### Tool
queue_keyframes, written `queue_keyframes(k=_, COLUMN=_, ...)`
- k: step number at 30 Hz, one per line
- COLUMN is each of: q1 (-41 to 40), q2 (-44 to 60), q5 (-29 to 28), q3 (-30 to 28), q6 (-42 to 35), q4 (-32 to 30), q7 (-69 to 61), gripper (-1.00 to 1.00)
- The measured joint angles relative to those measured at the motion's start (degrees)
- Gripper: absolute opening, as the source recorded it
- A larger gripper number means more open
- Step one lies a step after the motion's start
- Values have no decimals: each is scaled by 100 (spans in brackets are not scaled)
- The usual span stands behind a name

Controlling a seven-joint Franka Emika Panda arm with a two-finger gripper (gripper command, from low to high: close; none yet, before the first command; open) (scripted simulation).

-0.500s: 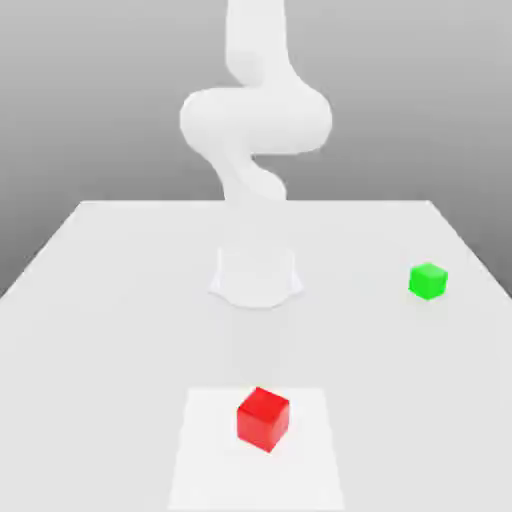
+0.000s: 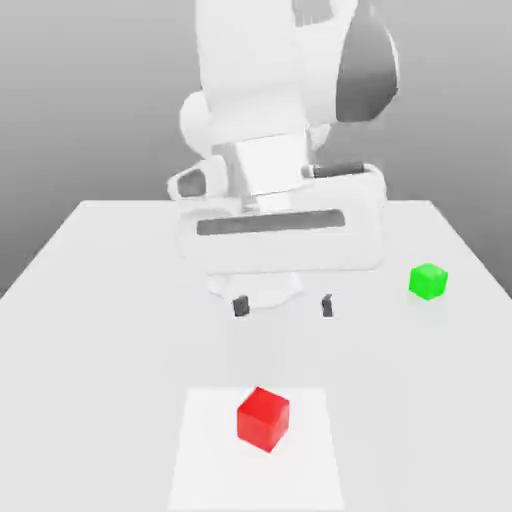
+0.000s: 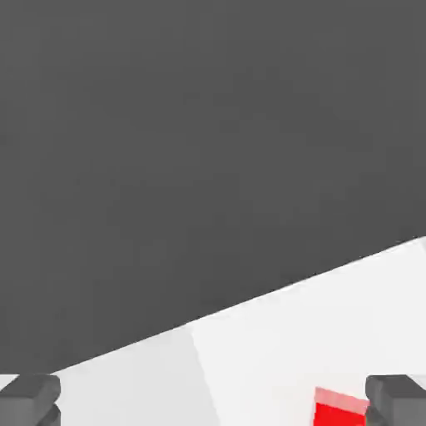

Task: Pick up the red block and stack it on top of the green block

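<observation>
On table [image 2: 110, 300], red block [image 2: 263, 418], green block [image 2: 428, 281] apart

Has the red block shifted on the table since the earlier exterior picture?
No. The red block sits at the same spot on the pale square patch, and stands just as far from the green block as before.

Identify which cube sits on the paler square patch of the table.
The red block; the green block sits on plain table toward the exterior view's right.
</observation>
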Motion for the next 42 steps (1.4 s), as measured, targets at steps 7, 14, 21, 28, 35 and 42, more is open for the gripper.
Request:
queue_keyframes(k=7, q1=-128, q2=1050, q5=-1196, q3=-34, q6=852, q4=-538, q7=1545, gripper=0)
queue_keyframes(k=14, q1=-119, q2=1899, q5=-1229, q3=-35, q6=1580, q4=-427, q7=1579, gripper=0)
queue_keyframes(k=21, q1=-144, q2=2166, q5=-1213, q3=-3, q6=1811, q4=-408, q7=1583, gripper=-100)
queue_keyframes(k=28, q1=-138, q2=1638, q5=-1266, q3=-21, q6=1367, q4=-455, q7=1603, gripper=-100)
queue_keyframes(k=35, q1=-114, q2=886, q5=-1144, q3=63, q6=713, q4=-603, q7=1443, gripper=-100)
queue_keyframes(k=42, q1=930, q2=592, q5=-268, q3=632, q6=498, q4=-703, q7=-437, gripper=-100)
